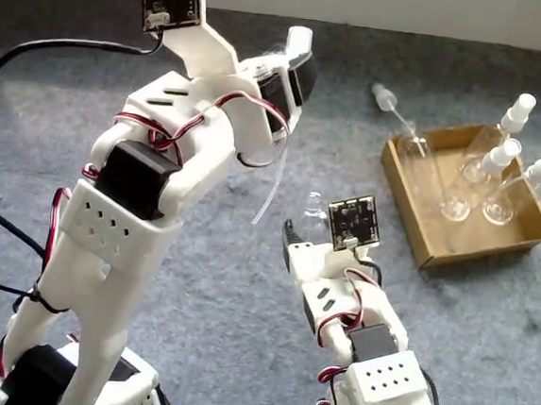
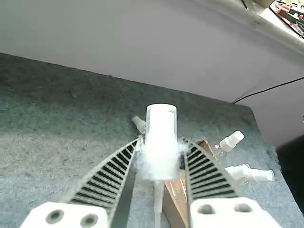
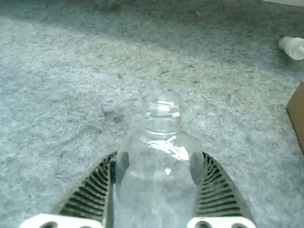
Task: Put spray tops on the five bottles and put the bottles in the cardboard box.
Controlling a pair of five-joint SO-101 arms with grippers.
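From my console I see the left gripper (image 2: 160, 143) raised well above the grey carpeted table (image 1: 234, 294), its ribbed fingers (image 2: 111, 173) pinching a white plastic spray top (image 2: 161, 126) just below the cap. The thin clear dip tube (image 1: 274, 179) hangs down from it. The tube's tip ends a little left of the right arm's load, near it but not touching. The right gripper (image 3: 159, 164) sits lower and nearer, its fingers clamped on the body of a clear uncapped plastic bottle (image 3: 159, 178), whose open neck points out past the fingertips. To the right lies the shallow brown cardboard box (image 1: 483, 248), turned at an angle. Three clear bottles with white spray tops (image 1: 487, 163) lie inside it, their tops resting over the far-right rim. A second white spray top (image 1: 384, 97) lies just off the box's far-left corner; I cannot tell whether a bottle is attached to it. Bare carpet runs between the right arm and the box's near-left wall, and a wider open stretch lies near and right of the box. The carpet's far edge meets a pale wall (image 1: 411, 6) close behind the raised spray top.
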